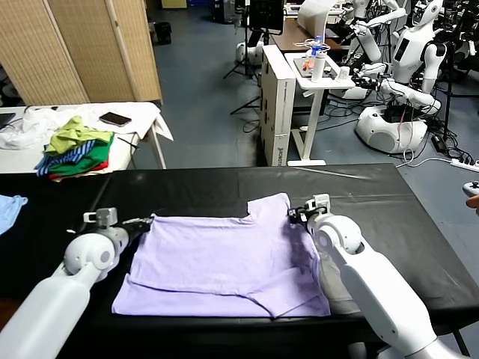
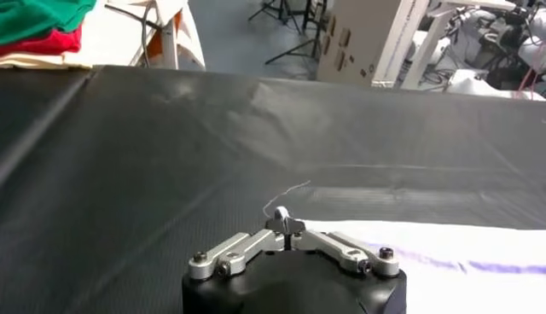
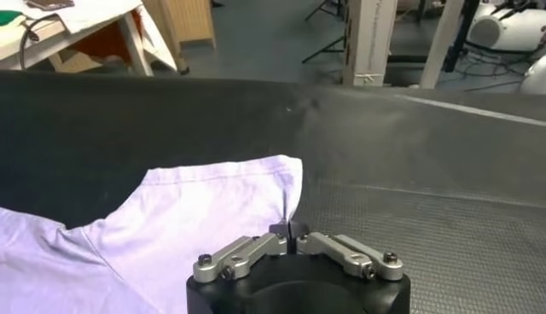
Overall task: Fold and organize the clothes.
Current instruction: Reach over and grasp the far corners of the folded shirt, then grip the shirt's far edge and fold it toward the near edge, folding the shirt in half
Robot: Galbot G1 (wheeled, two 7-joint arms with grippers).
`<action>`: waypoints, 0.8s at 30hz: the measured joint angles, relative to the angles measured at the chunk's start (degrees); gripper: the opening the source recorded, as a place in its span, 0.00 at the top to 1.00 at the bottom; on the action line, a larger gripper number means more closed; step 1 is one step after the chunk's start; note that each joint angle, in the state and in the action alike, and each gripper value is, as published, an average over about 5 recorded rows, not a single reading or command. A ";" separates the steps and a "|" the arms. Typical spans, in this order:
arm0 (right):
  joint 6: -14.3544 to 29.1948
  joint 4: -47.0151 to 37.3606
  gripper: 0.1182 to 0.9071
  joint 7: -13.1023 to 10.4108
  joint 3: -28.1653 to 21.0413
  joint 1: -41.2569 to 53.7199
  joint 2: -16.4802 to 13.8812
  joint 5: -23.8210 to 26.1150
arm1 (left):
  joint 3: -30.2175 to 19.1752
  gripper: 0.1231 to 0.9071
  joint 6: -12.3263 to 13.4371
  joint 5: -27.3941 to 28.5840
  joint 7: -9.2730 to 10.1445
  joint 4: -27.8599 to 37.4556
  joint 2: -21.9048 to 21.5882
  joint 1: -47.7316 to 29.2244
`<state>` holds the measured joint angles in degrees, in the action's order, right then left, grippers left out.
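A: What is the biggest thing in front of the robot?

B: A wide bench covered in black sheeting (image 1: pixel 202 187), running across the head view. A pale lavender short-sleeved T-shirt of thin soft fabric (image 1: pixel 224 262) lies spread on it, near the front edge, between the two arms. Its lower part is folded up over itself, leaving a layered hem towards the robot.

A: And the arms?

B: Both white arms reach in from the near side. The left tool (image 1: pixel 144 223) sits at the shirt's far left corner, its jaws clenched together right at the cloth edge. In the left wrist view the closed tips (image 2: pixel 286 227) meet at the edge of the pale cloth (image 2: pixel 444 252), with a loose thread curling off beside them.

A: The right one?

B: The right tool (image 1: pixel 296 215) is at the far right sleeve, next to the underarm notch. In the right wrist view its jaws (image 3: pixel 288 230) are pressed shut on the sleeve's edge (image 3: pixel 213 205), nipping a thin ridge of fabric.

A: Anything else around?

B: A white side table (image 1: pixel 142 112) stands beyond the bench on the left, carrying a pile of green, yellow, striped and red garments (image 1: pixel 75 146). A light blue garment (image 1: pixel 9 209) shows at the left edge of the bench.
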<state>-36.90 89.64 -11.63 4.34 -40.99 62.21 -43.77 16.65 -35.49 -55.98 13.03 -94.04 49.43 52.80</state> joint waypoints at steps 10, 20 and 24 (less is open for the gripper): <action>2.92 4.88 0.97 1.55 3.64 -3.43 -1.83 -1.22 | 2.41 0.97 0.39 0.14 0.05 -4.09 -1.75 2.94; 0.44 14.18 0.97 2.51 8.14 -9.51 -4.79 -2.47 | 6.34 0.97 0.90 1.70 -0.33 -12.16 -3.70 9.47; -0.15 18.21 0.97 2.76 9.90 -12.40 -6.04 -3.10 | 9.21 0.97 1.29 3.07 -0.80 -16.17 -3.81 13.14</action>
<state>-37.05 107.85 -8.87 14.24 -53.39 56.17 -46.87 25.86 -34.19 -52.90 12.23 -110.21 45.61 65.94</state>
